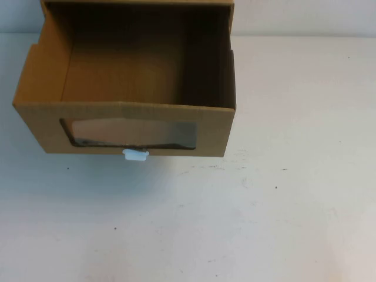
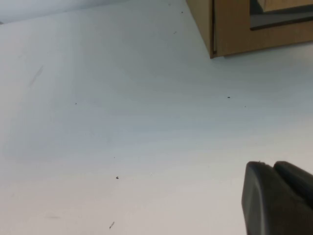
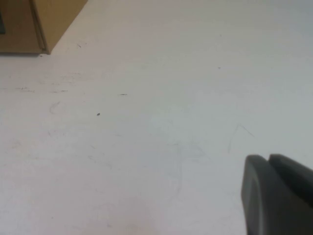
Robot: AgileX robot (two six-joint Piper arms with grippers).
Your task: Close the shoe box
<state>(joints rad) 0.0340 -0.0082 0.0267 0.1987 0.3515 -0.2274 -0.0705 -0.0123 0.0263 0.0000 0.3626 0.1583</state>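
The shoe box [image 1: 135, 126] is brown cardboard and stands at the far left of the white table [image 1: 264, 217]. Its drawer is pulled out toward me, open on top and empty inside. The front has a dark window [image 1: 129, 134] with a small white pull tab [image 1: 136, 155] below it. Neither gripper shows in the high view. My left gripper [image 2: 273, 166] is shut and empty, low over bare table, well short of the box's corner [image 2: 244, 29]. My right gripper [image 3: 268, 159] is shut and empty, over bare table, far from the box's other corner [image 3: 44, 19].
The white table surface carries only small dark specks and faint scuffs. A pale wall [image 1: 305, 14] runs behind the table's far edge.
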